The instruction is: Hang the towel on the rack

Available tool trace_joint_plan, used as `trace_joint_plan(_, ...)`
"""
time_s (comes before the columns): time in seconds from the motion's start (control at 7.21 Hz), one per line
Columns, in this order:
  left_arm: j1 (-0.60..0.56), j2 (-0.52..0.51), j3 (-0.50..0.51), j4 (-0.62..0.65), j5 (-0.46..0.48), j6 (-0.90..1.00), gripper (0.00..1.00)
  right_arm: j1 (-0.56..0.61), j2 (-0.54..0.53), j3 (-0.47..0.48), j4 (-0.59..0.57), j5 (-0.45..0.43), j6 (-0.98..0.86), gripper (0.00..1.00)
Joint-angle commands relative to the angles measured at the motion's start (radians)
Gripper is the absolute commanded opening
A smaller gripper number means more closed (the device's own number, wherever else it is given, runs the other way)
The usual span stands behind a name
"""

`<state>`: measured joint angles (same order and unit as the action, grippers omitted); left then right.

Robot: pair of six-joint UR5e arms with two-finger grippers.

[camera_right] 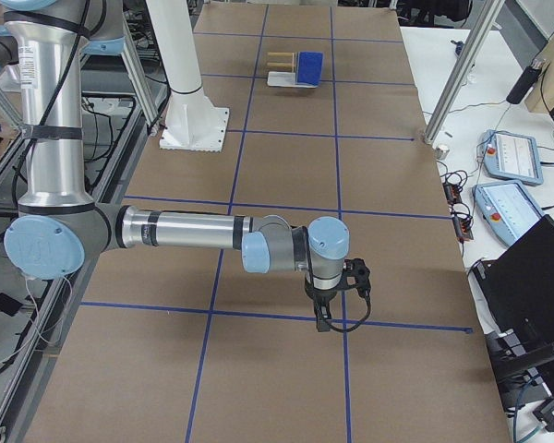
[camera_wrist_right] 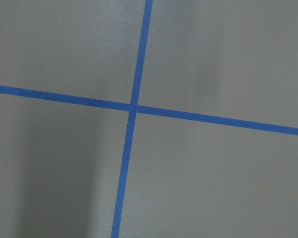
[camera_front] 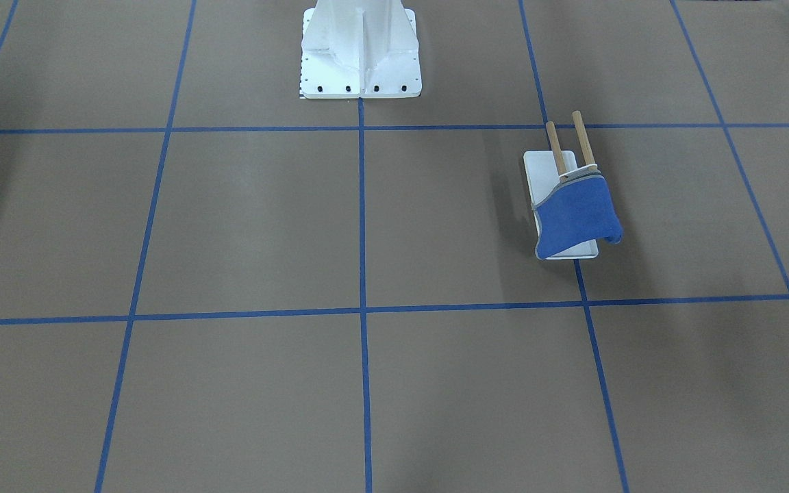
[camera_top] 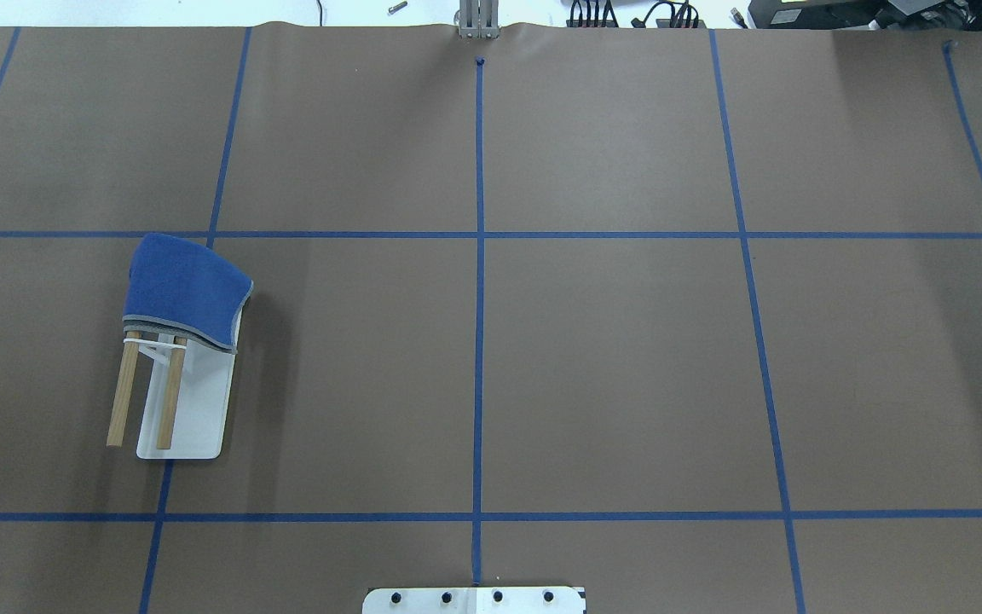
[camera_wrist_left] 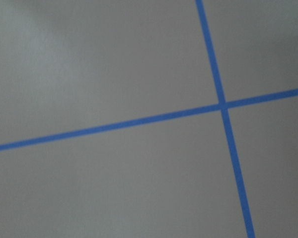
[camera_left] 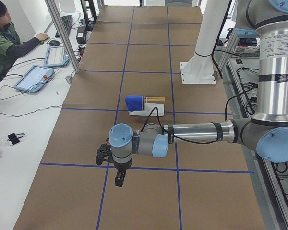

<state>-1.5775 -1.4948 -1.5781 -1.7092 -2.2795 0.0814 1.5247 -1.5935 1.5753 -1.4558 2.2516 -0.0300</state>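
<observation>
Left claw (camera_left: 119, 182) afar; rack rods (camera_top: 169, 392) robotward.

The towel (camera_top: 184, 286) hides one end of the rack (camera_top: 201, 409); left gripper (camera_left: 119, 181) and right gripper (camera_right: 323, 322) show too small to judge.

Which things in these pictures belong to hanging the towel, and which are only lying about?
For the job:
- towel, already draped over the rods
- rack

Only lying about:
- white bolted pedestal
- blue tape lines on the table
- teach pendants on the side bench
- operator at a desk
</observation>
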Motion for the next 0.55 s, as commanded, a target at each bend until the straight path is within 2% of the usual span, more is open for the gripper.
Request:
trace_joint_plan(0.0,-0.025,0.010,-0.020,0.003,-0.044,0.000,0.99,0.000,-0.003,-0.001,0.000,-0.003,0.004,1.00)
trace_joint_plan(0.42,-0.022,0.054,-0.080,0.005,-0.038,0.000,0.99,0.000,-0.010,-0.001,0.000,-0.004,0.010,1.00)
